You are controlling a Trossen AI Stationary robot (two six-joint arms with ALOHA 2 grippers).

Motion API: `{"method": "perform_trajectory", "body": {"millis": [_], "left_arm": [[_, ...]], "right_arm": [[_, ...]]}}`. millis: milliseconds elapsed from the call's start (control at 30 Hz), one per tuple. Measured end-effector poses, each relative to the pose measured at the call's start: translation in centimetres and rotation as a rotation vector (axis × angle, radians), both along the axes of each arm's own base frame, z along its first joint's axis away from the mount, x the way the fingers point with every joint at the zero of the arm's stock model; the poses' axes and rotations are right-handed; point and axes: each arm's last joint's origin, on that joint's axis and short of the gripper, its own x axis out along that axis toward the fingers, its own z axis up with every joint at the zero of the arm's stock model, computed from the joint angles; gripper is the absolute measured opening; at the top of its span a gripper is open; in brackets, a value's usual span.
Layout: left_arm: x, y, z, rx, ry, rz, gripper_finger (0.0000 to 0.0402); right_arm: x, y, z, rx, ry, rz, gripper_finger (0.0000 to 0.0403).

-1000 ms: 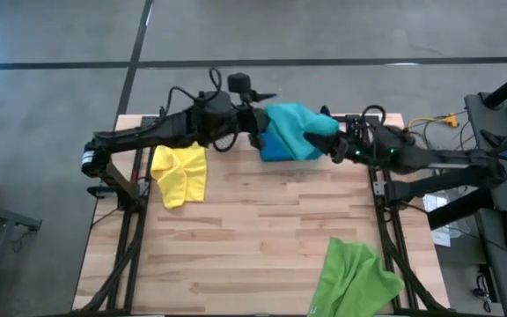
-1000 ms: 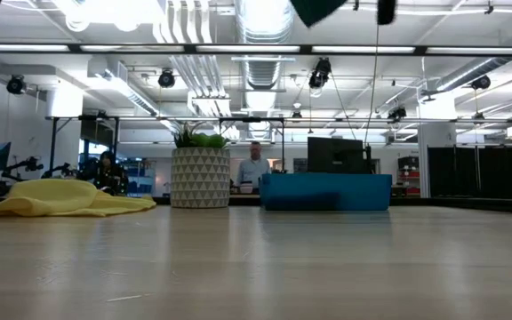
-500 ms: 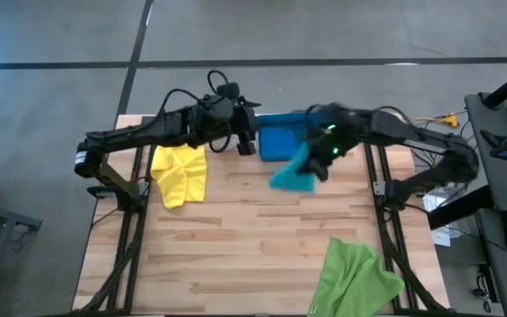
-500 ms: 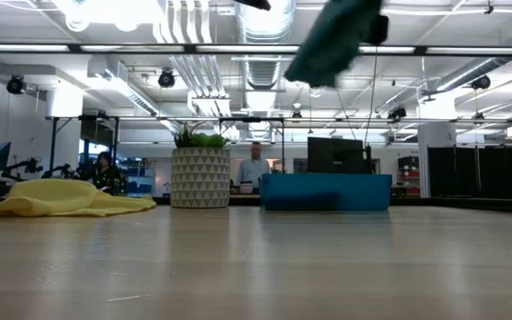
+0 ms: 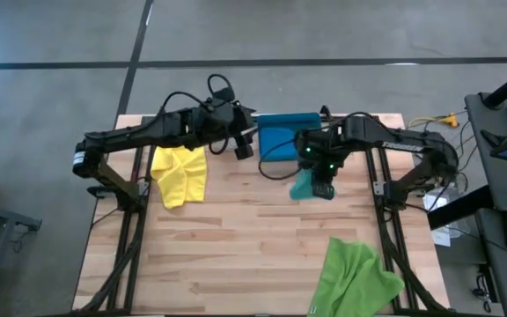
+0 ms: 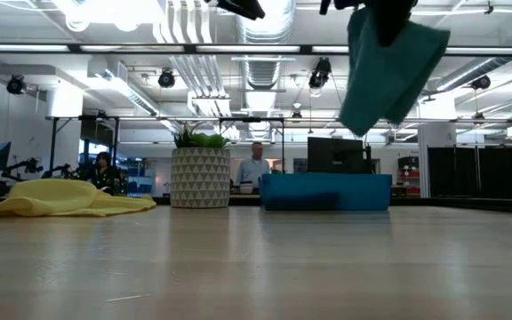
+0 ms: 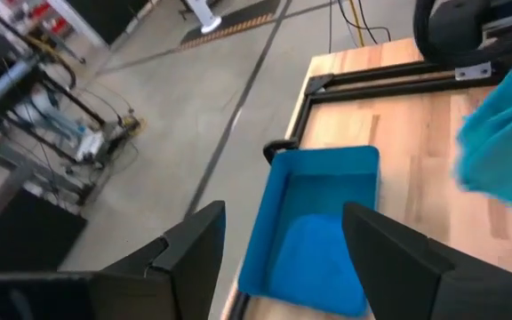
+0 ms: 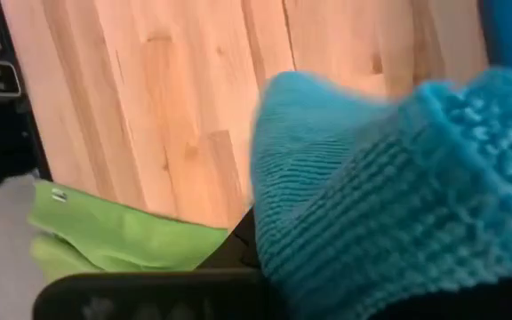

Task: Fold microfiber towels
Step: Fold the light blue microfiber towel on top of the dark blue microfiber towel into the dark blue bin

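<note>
While the right arm swings inward, the high view shows the right gripper (image 5: 322, 165) over the wood just in front of the tray (image 5: 282, 122), pinching the teal towel (image 5: 306, 185), which hangs bunched beneath it. A second ago this towel was bunched in the right gripper over the tray, beside the open left one; half a second ago it already hung from the right one alone. So the left has let go, and the towel has come out a little in front of the tray. The left gripper (image 5: 242, 146) sits beside the tray's left edge. The yellow towel (image 5: 180, 173) lies crumpled at the left, and the green towel (image 5: 352, 280) lies at the near right corner, partly over the edge.

Low view: teal towel (image 6: 382, 69) dangles well clear of the table (image 6: 256, 258), lower and further right than before. Yellow towel (image 6: 65, 199) and tray (image 6: 325, 190) unmoved.

Left wrist view: fingers (image 7: 194, 249) spread wide, nothing between them. A blue towel (image 7: 314, 258) rests inside the tray (image 7: 278, 191); whether it is folded I cannot tell.

Right wrist view: teal towel (image 8: 372, 196) fills the frame, clamped at the fingers; green towel (image 8: 114, 236) on the wood beyond.

Judgement: no fold begun on teal; yellow and green are untouched.
</note>
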Motion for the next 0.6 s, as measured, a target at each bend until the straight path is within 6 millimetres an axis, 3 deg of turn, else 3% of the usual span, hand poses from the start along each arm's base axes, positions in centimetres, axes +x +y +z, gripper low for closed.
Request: {"method": "perform_trajectory", "body": {"millis": [167, 300, 433, 600], "left_arm": [[-2.4, -0.4, 0.9, -0.086, -0.016, 0.04, 0.0215], [-4.4, -0.7, 1.5, -0.121, -0.021, 0.059, 0.0215], [-5.8, -0.9, 2.2, -0.121, -0.029, 0.061, 0.0215], [-7.2, -0.6, 2.9, -0.047, -0.008, 0.071, 0.0215]], "right_arm": [[2.0, -0.3, -1.4, -0.014, -0.026, 0.081, 0.0009], [3.6, -2.1, -2.0, -0.038, -0.11, 0.064, 0.0009], [5.7, -5.3, -3.1, -0.002, -0.222, -0.035, 0.0009], [8.9, -11.1, -5.3, 0.166, -0.397, -0.109, 0.0009]]}}
